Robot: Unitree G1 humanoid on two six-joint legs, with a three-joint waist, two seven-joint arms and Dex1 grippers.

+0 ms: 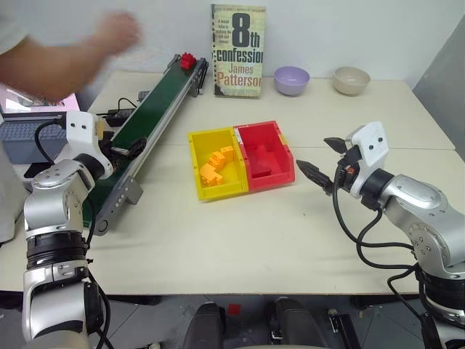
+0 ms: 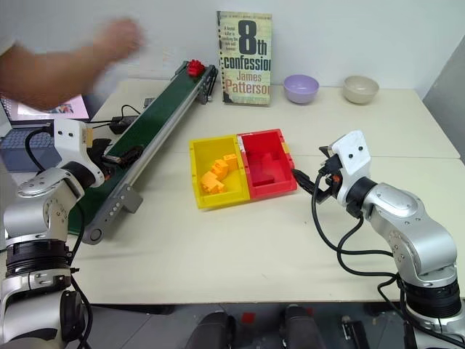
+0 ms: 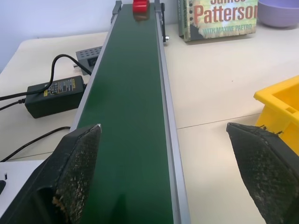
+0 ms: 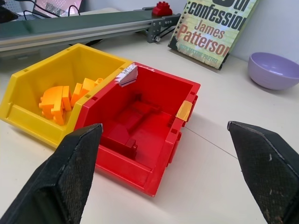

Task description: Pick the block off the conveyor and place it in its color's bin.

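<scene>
The small red block (image 1: 188,60) sits at the far end of the dark green conveyor (image 1: 152,120), which runs diagonally along the left of the table. My left gripper (image 3: 163,128) is open at the belt's near part, one finger over the belt and the other out past the grey rail, far short of the block (image 3: 140,5). The red bin (image 1: 265,154) stands mid-table, joined to a yellow bin (image 1: 214,163) holding orange-yellow bricks. My right gripper (image 1: 312,153) hangs open just right of the red bin (image 4: 140,121), pointing at it, with nothing in it.
A person's arm (image 1: 65,58) reaches in over the table's far left, its hand near the belt's far end. A book (image 1: 237,51), a purple bowl (image 1: 291,80) and a beige bowl (image 1: 352,80) line the back. A power adapter (image 3: 53,95) with cables lies left of the belt.
</scene>
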